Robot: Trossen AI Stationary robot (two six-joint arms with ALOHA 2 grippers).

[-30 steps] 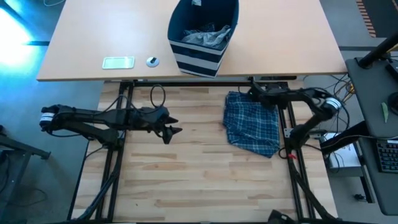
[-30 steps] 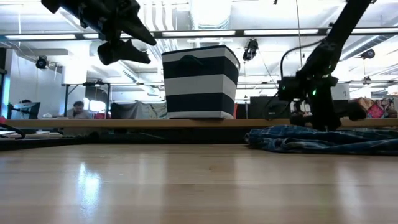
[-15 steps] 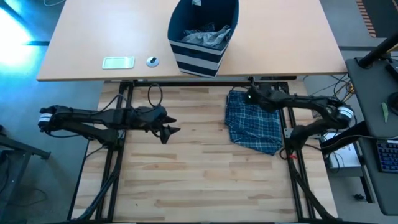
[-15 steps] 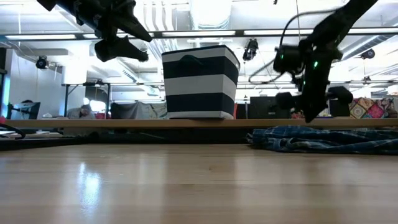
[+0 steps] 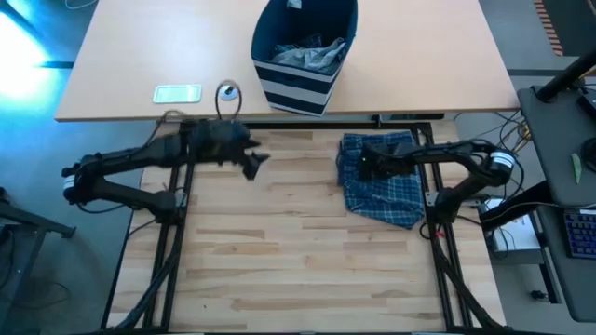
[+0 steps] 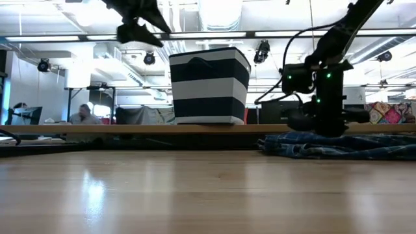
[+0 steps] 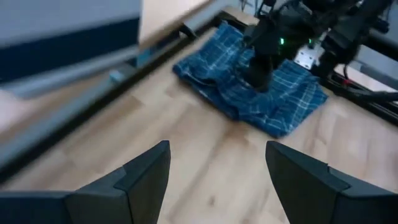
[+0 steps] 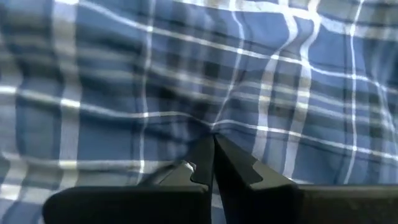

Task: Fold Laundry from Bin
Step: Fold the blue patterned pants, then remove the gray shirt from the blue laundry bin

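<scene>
Right gripper [image 8: 213, 146] sits fingers together, pressed on the plaid cloth [image 5: 382, 181], which looks limp and light, so I'd pinch an edge or corner.

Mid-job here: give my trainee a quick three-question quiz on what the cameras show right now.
1. True or false: the right tool is shut, down on the plaid garment.
2. Where does the striped bin stand? A) on the tan table B) on the wooden work surface C) on the floor
3. Fill in: the left tool is ____, holding nothing.

Key: 1 true; 2 A; 3 open
</scene>
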